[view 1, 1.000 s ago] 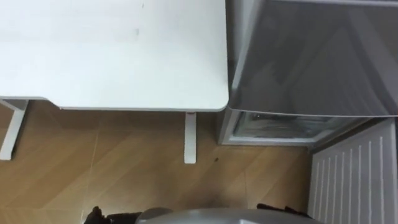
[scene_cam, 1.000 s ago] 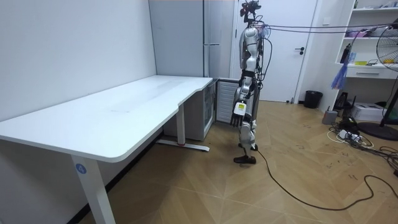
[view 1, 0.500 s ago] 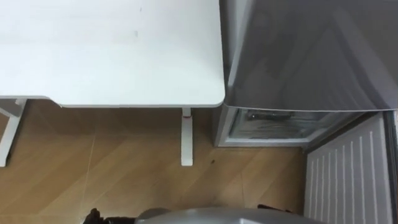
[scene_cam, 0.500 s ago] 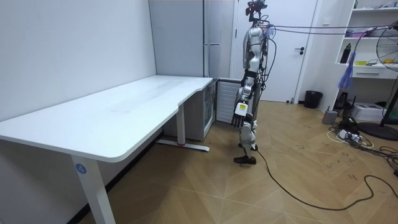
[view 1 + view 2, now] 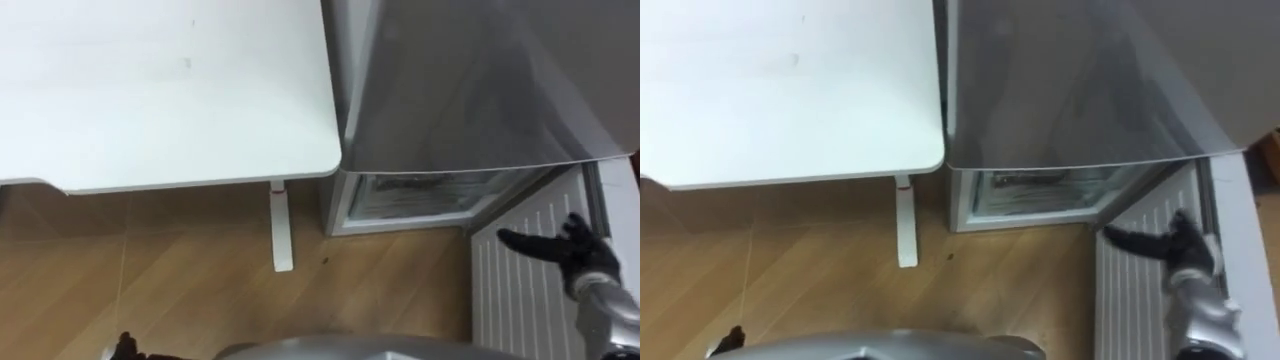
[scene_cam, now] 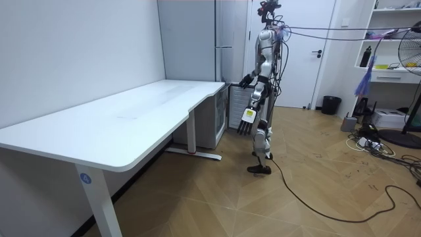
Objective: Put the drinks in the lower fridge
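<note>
The lower fridge [image 5: 420, 195] stands open just beside the desk [image 5: 160, 90], grey and dim inside, with its white ribbed door [image 5: 520, 290] swung out. Since a moment ago the right hand [image 5: 565, 255] has risen over that door, fingers straight and spread, empty. The left hand [image 6: 247, 120] hangs loose-fingered by the thigh.
</note>
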